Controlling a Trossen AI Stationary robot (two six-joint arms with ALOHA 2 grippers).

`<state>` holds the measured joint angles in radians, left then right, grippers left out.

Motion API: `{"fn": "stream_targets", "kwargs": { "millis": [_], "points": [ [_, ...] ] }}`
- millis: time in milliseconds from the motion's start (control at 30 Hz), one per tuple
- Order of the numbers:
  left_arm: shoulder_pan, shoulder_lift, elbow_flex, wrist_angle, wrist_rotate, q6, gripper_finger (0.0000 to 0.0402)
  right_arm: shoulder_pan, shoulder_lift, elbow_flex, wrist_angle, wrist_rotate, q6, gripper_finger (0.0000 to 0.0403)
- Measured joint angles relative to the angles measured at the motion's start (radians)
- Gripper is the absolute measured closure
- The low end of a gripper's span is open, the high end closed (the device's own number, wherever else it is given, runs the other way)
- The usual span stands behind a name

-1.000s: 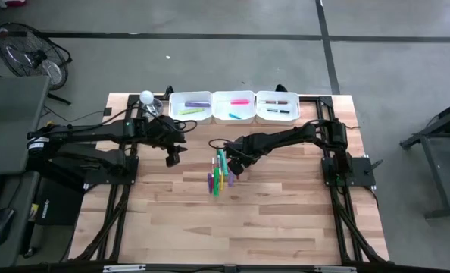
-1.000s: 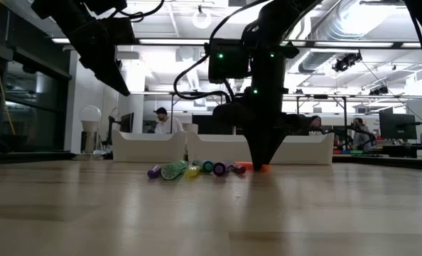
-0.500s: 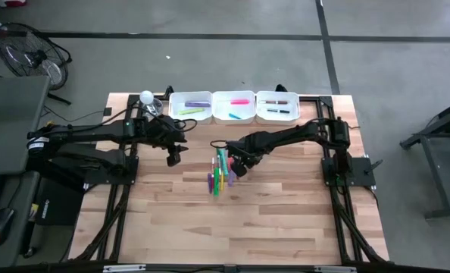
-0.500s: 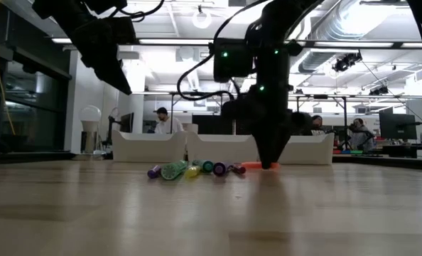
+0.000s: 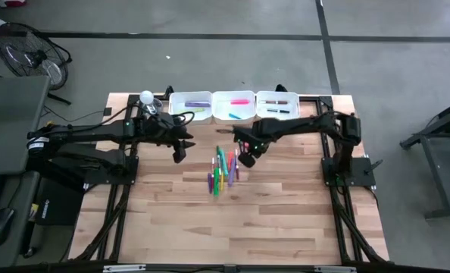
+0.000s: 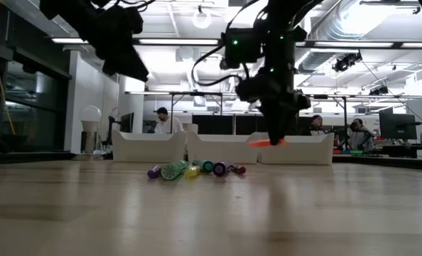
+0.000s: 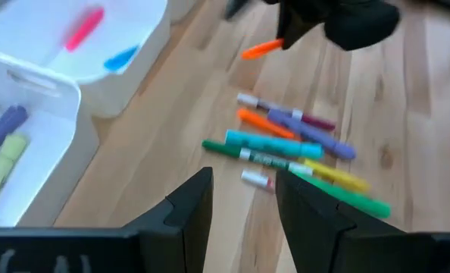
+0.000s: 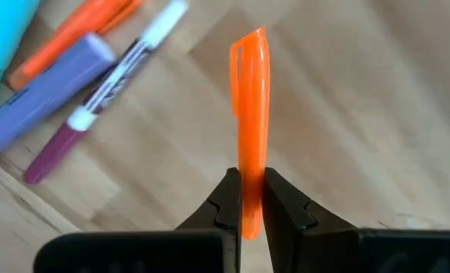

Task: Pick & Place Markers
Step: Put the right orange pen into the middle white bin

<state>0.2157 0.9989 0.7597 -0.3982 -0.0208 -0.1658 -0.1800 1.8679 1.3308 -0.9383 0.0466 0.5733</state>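
Orange marker [image 8: 252, 114] is clamped in the right gripper [image 8: 245, 199] above the desk [image 5: 285, 220]; left gripper [image 7: 244, 199] jaws apart.

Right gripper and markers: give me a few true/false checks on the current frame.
1. The right gripper is shut on an orange marker. True.
2. The orange marker lies on the table. False: it is lifted clear of the wood, seen in the low view.
3. The left gripper holds a green marker. False: its fingers are apart with nothing between them.
4. A pile of markers lies on the table, in front of the trays. True.
5. All three trays are empty. False: each tray holds markers.
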Motion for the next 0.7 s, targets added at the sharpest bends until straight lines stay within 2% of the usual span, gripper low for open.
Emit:
{"fn": "stream_targets", "kwargs": {
  "millis": [200,433,700],
  "points": [
    [0.0,0.0,0.0,0.09,-0.029,-0.05,0.0259,-0.096,-0.102,0.001,-0.065,0.015,-0.117,0.038],
    [0.0,0.0,0.0,0.134,-0.08,-0.102,0.0259,-0.266,-0.217,0.002,-0.102,0.076,-0.287,0.0379],
    [0.0,0.0,0.0,0.175,-0.104,-0.174,0.0259,-0.455,-0.227,-0.005,-0.063,0.064,-0.675,0.038]
  ]
}}
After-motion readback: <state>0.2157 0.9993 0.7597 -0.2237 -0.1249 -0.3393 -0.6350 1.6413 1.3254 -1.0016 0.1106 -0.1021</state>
